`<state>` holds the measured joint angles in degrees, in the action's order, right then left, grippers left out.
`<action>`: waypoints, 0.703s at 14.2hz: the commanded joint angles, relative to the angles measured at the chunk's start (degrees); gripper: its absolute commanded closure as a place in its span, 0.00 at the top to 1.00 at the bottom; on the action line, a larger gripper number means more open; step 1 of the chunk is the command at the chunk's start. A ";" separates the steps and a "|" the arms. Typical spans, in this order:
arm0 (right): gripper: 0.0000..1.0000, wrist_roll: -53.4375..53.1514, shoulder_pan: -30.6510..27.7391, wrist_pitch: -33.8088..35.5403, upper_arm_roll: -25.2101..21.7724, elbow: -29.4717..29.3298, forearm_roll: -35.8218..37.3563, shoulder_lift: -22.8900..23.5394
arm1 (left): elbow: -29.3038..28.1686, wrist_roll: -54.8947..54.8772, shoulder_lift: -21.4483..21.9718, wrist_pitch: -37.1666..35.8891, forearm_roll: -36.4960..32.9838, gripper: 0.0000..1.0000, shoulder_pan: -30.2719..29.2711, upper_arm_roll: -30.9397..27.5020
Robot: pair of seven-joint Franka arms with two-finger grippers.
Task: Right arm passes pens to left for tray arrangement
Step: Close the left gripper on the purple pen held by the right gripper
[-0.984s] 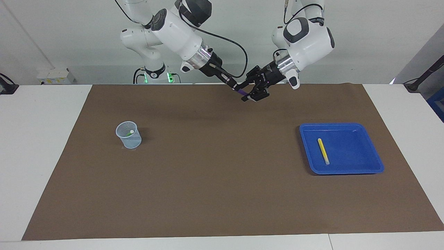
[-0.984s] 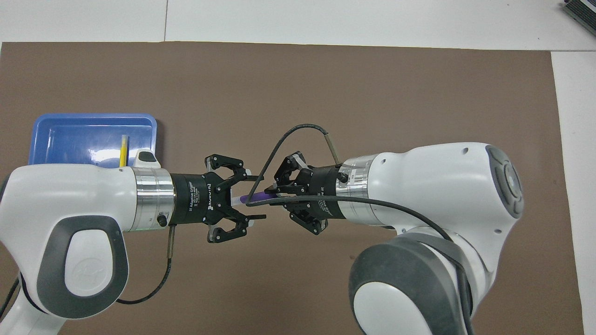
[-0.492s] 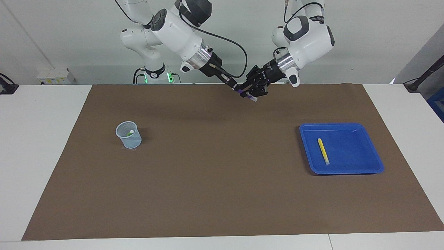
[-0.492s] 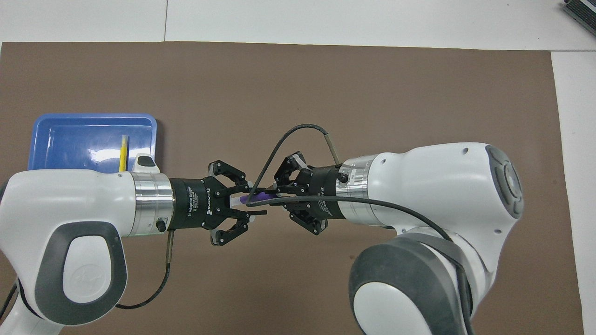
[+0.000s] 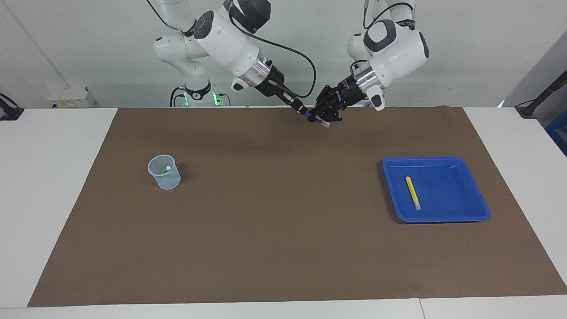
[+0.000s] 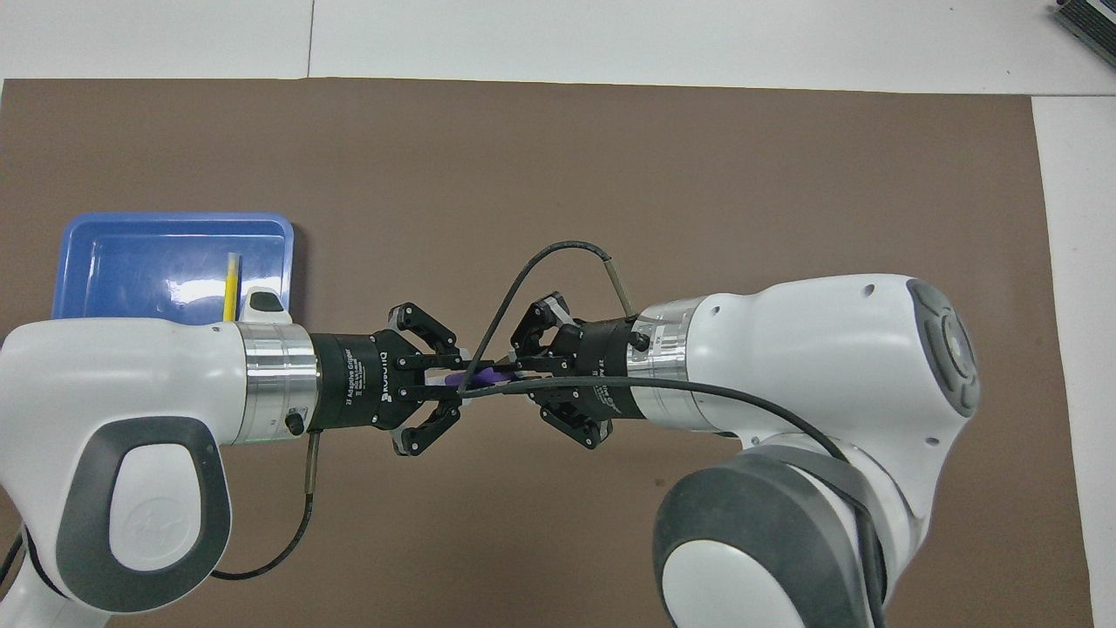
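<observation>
**Visitor:** From across the tabletop [image 5: 66, 199], what stage is this?

**Technician:** Mid-handover, above the middle of the brown mat [image 5: 283, 230]. The right gripper [image 5: 305, 112] and the left gripper [image 5: 322, 118] meet tip to tip, with the purple pen [image 5: 320, 122] between them, its pale end poking out below the left one. The right arm's jaws are shut on the pen. The left arm's jaws look closed on it too, so both seem to have hold.

**Visitor:** And what is already finished?

**Technician:** One yellow pen [image 5: 413, 192] lies in the blue tray [image 5: 480, 208] toward the left arm's end. A green pen [image 5: 166, 169] stands in the mesh cup [image 5: 164, 173] toward the right arm's end, not yet fetched.

**Visitor:** Does the view from above agree?

**Technician:** It does. The left gripper [image 6: 458, 377] and right gripper [image 6: 506, 368] face each other in a line, and the purple pen [image 6: 481, 376] bridges the short gap, partly crossed by a black cable [image 6: 523, 270]. Both sets of jaws sit drawn in around it. The tray [image 6: 87, 235] shows beside the left arm, the yellow pen [image 6: 231, 288] inside it; the cup is out of this view.

**Visitor:** So how much is left?

**Technician:** By my reckoning, one of three pens is placed. The right arm has yet to let go, the purple pen must reach the tray, and the green one needs the whole trip.
</observation>
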<state>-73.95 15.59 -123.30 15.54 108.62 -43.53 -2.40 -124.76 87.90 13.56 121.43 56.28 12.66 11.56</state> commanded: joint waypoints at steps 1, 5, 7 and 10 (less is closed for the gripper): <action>0.00 0.21 -0.82 -1.15 0.10 0.72 -1.21 -0.77 | -1.81 0.78 2.70 -2.95 -1.53 0.00 0.26 -0.40; 0.95 0.56 -0.74 -1.67 0.02 -0.07 -0.77 -0.42 | -1.81 -2.01 2.79 -2.95 -4.40 0.00 -0.27 -0.40; 1.00 2.57 -0.82 -1.76 -0.07 -0.07 -0.06 -0.33 | -1.90 -8.76 2.88 -4.87 -7.58 0.00 -1.75 -0.49; 1.00 12.73 -0.82 0.86 -0.16 0.27 8.06 -0.68 | -1.90 -26.32 3.49 -11.73 -14.60 0.00 -6.58 -0.49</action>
<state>-67.79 15.37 -124.03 15.15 108.41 -40.67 -2.45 -124.94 70.90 14.64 113.54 45.34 9.27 11.20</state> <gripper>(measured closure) 0.079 0.824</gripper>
